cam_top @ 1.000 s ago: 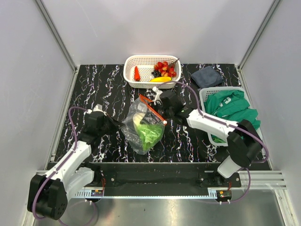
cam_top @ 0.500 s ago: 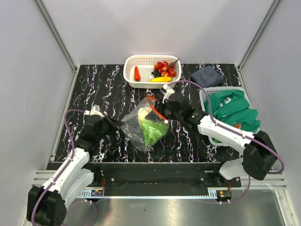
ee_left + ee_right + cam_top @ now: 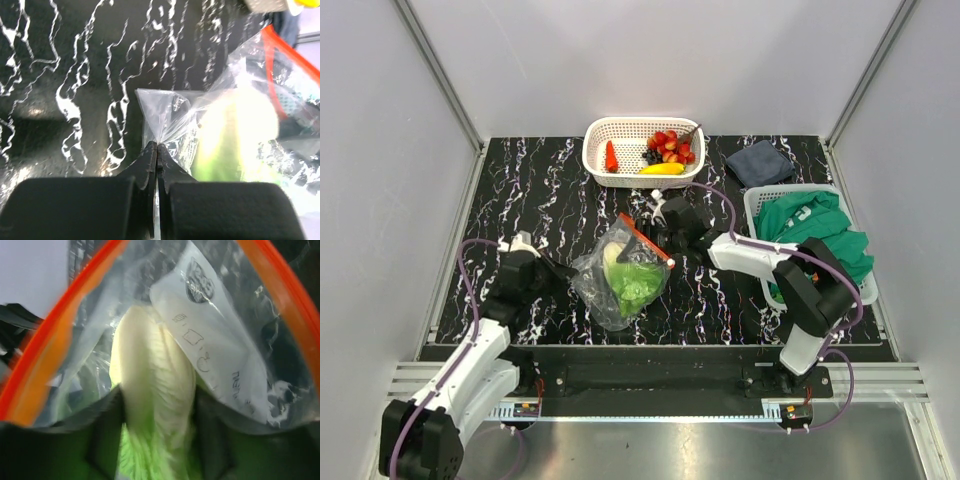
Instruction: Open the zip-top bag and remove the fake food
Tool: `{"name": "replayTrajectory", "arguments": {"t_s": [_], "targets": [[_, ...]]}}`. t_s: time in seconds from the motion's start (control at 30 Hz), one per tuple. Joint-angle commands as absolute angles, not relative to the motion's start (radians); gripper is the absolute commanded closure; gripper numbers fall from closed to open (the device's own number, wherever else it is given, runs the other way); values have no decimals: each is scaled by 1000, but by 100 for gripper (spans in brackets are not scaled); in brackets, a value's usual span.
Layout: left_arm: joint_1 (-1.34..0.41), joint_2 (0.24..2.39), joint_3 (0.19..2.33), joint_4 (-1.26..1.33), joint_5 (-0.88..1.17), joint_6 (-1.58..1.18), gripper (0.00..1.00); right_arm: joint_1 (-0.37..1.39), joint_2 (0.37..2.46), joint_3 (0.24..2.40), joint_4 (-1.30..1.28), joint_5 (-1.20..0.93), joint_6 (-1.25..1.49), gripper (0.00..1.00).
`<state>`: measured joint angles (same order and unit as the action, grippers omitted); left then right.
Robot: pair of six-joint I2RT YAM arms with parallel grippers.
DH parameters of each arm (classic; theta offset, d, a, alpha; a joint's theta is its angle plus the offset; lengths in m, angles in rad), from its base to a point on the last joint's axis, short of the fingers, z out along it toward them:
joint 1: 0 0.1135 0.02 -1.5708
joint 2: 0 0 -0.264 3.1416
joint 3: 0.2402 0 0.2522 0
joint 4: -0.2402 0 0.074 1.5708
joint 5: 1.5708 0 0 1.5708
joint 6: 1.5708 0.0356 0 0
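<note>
Bag [image 3: 620, 275] lies centre of the table [image 3: 520, 180]. Left claw [image 3: 156, 145] is clamped on its corner. Right claw [image 3: 157, 440] sits in the open mouth, jaws astride the lettuce [image 3: 150, 365]; gripping or not, can't tell. Lettuce looks light and slick: take the pale stem.

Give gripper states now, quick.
Left gripper: closed on bag corner.
Right gripper: astride lettuce in bag; grip cannot be told.
</note>
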<state>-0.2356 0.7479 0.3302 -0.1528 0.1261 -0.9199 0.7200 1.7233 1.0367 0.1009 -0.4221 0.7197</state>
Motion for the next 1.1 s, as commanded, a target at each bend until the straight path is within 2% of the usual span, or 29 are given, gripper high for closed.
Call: {"name": "replayTrajectory", "arguments": {"t_s": [0.0, 0.03, 0.13, 0.17, 0.27, 0.33, 0.4, 0.53, 0.6, 0.73, 0.87, 1.07], "targets": [[-233, 794, 359, -143, 101, -885, 100, 721, 1726, 1094, 48, -456, 641, 32], [-233, 807, 357, -137, 103, -881, 100, 722, 1724, 1106, 17, -457, 626, 26], [-233, 847, 365, -129, 109, -871, 100, 723, 1706, 1127, -55, -443, 572, 21], [-233, 860, 368, -126, 110, -868, 100, 726, 1701, 1137, -63, -436, 551, 16], [-233, 876, 368, -121, 120, -859, 100, 730, 1684, 1150, -90, -417, 511, 12], [-233, 879, 365, -121, 124, -856, 100, 735, 1687, 1160, -104, -405, 496, 12], [-233, 874, 364, -118, 133, -854, 100, 748, 1700, 1170, -101, -414, 488, 17], [-233, 868, 357, -115, 146, -856, 100, 781, 1739, 1192, -103, -420, 489, 33], [-233, 865, 354, -112, 152, -857, 100, 795, 1759, 1213, -100, -422, 497, 38], [-235, 868, 344, -95, 167, -873, 100, 807, 1831, 1253, -91, -399, 495, 37], [-241, 871, 342, -87, 173, -876, 100, 815, 1884, 1264, -89, -384, 499, 25], [-259, 879, 327, -63, 172, -893, 100, 831, 1942, 1266, -91, -374, 523, 23]]}}
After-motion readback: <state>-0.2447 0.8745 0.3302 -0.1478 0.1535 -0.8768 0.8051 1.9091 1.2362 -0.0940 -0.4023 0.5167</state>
